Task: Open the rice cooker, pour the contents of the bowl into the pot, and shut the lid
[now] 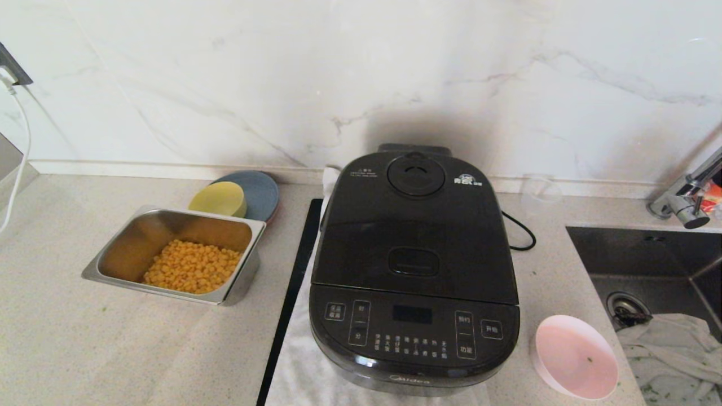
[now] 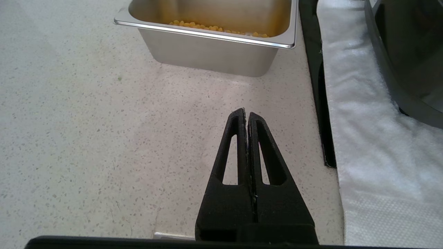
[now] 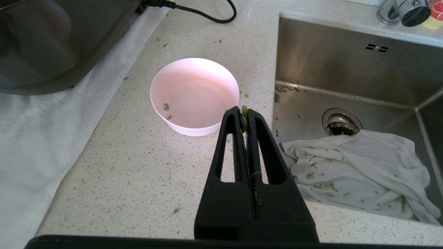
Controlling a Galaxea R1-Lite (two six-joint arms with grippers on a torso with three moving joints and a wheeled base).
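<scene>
Only the wrist views show the grippers: the right gripper (image 3: 245, 113) is closed, green bits stuck between its tips, above the counter (image 3: 138, 166) near the bowl (image 3: 194, 96), which holds a few specks. The left gripper (image 2: 246, 114) is closed near the steel tray (image 2: 211, 48). The head view shows the rice cooker (image 1: 414, 270) with its lid (image 1: 414, 225) shut, the bowl at its right.

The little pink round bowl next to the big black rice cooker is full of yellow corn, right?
Not quite. The little pink round bowl beside the big black rice cooker holds only a few green bits, as the right wrist view shows; the corn is in the steel tray.
</scene>
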